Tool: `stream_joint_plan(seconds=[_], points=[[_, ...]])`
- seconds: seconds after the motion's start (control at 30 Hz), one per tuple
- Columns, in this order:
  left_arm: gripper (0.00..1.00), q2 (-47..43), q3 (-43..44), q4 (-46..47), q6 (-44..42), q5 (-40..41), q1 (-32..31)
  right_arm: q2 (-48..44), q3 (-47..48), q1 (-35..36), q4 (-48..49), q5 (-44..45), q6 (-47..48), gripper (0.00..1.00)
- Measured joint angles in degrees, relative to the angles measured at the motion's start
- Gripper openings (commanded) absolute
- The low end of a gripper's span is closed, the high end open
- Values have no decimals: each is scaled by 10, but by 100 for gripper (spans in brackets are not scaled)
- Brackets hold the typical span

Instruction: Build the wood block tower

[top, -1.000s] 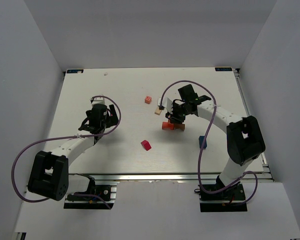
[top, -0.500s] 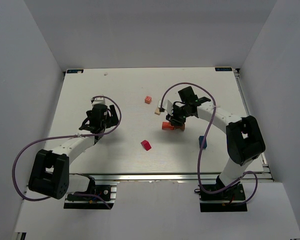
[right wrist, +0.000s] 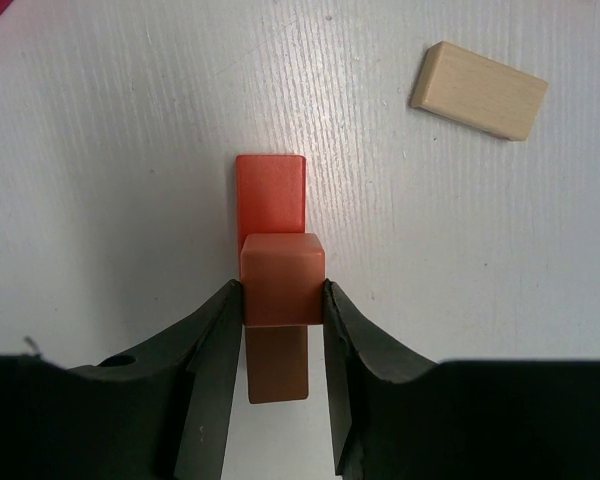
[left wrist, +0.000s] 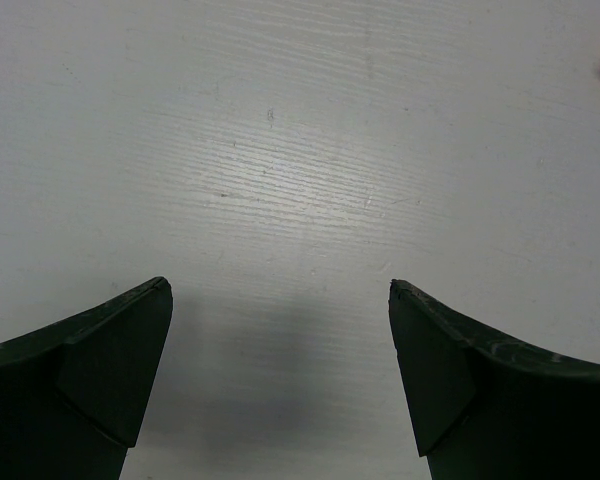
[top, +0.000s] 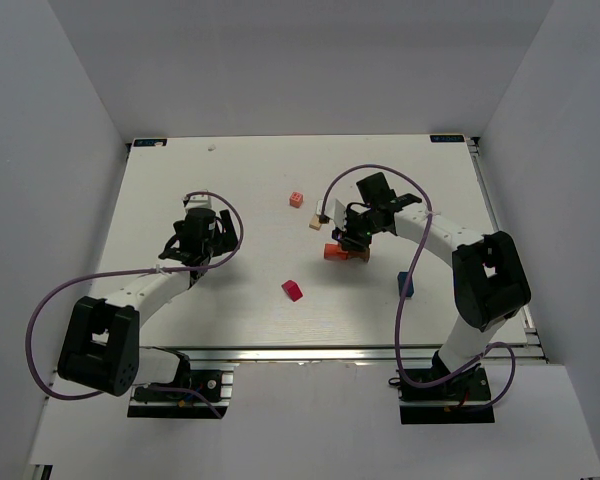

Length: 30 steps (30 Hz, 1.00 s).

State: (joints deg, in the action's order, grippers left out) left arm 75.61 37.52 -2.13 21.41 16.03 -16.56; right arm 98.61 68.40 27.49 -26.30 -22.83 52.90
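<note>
My right gripper (right wrist: 282, 290) is shut on a pink-orange cube (right wrist: 282, 278). It holds the cube over the place where an orange-red bar (right wrist: 270, 195) meets a brown bar (right wrist: 278, 365), lying end to end on the table. I cannot tell whether the cube touches them. In the top view the right gripper (top: 348, 240) is over these bars (top: 333, 252). A tan bar (right wrist: 478, 90) lies apart from them. My left gripper (left wrist: 280, 290) is open and empty over bare table, at the left in the top view (top: 193, 243).
Loose blocks lie on the white table (top: 230, 180): a tan bar (top: 316, 223), a salmon cube (top: 296, 199), a magenta-red block (top: 293, 290) and a blue block (top: 406, 284) near the right arm. Grey walls enclose the table.
My right gripper has shifted slightly towards the bottom of the top view, over the orange-red and brown bars, still holding the cube. The left arm has barely moved.
</note>
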Motion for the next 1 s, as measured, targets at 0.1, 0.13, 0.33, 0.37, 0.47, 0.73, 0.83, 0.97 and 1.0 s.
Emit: stream_joint_plan(seconds=[0.1, 0.13, 0.33, 0.37, 0.47, 0.73, 0.83, 0.97, 1.0], points=[[98, 0, 0, 0, 0, 0, 0, 0, 0, 0, 3, 0, 0, 33], [98, 0, 0, 0, 0, 0, 0, 0, 0, 0, 5, 0, 0, 33], [98, 0, 0, 0, -1, 0, 0, 0, 0, 0, 8, 0, 0, 33], [98, 0, 0, 0, -1, 0, 0, 0, 0, 0, 8, 0, 0, 33], [98, 0, 0, 0, -2, 0, 0, 0, 0, 0, 8, 0, 0, 34], [98, 0, 0, 0, -4, 0, 0, 0, -1, 3, 8, 0, 0, 36], [98, 0, 0, 0, -4, 0, 0, 0, -4, 4, 9, 0, 0, 36], [98, 0, 0, -1, -4, 0, 0, 0, -7, 7, 8, 2, 0, 36], [98, 0, 1, -2, -4, 0, 0, 0, -7, 7, 8, 2, 0, 37]])
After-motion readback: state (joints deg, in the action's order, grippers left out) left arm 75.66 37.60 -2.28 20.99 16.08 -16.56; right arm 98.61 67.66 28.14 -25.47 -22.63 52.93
